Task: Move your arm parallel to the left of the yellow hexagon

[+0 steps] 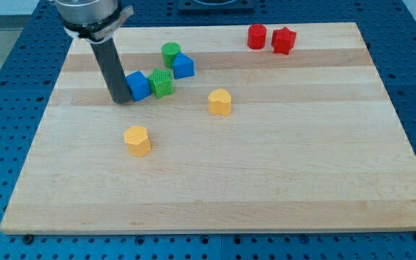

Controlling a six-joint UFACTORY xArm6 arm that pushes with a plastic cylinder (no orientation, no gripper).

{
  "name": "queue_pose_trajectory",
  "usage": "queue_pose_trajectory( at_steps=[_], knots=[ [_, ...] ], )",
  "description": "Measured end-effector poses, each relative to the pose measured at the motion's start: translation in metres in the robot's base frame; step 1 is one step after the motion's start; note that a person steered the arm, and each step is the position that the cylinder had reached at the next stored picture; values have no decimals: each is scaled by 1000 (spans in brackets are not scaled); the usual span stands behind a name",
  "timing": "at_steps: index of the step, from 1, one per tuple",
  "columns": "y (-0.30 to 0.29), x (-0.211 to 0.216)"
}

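Observation:
The yellow hexagon (137, 140) lies left of the board's middle, toward the view's bottom. A second yellow block (220, 102), heart-like in shape, lies to its upper right. My rod comes down from the view's top left and my tip (120, 100) rests on the board, touching the left side of a blue block (139, 84). The tip is above the yellow hexagon in the view and slightly to its left, about a block's width away from it.
A green block (162, 82) touches the blue block's right side. A green cylinder (170, 53) and a second blue block (183, 66) sit just above. A red cylinder (256, 36) and red star (283, 40) lie at the top right. The wooden board (266, 180) sits on a blue perforated table.

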State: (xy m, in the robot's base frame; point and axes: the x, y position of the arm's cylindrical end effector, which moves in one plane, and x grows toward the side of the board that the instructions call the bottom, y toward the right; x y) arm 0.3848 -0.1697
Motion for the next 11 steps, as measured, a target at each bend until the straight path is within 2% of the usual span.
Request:
queue_pose_trajectory(
  at_steps=[2,3,4,6,8,9,11],
  knots=[
    [27,-36],
    [29,-21],
    [17,26],
    [21,40],
    [-44,59],
    [-46,59],
    [-56,109]
  ],
)
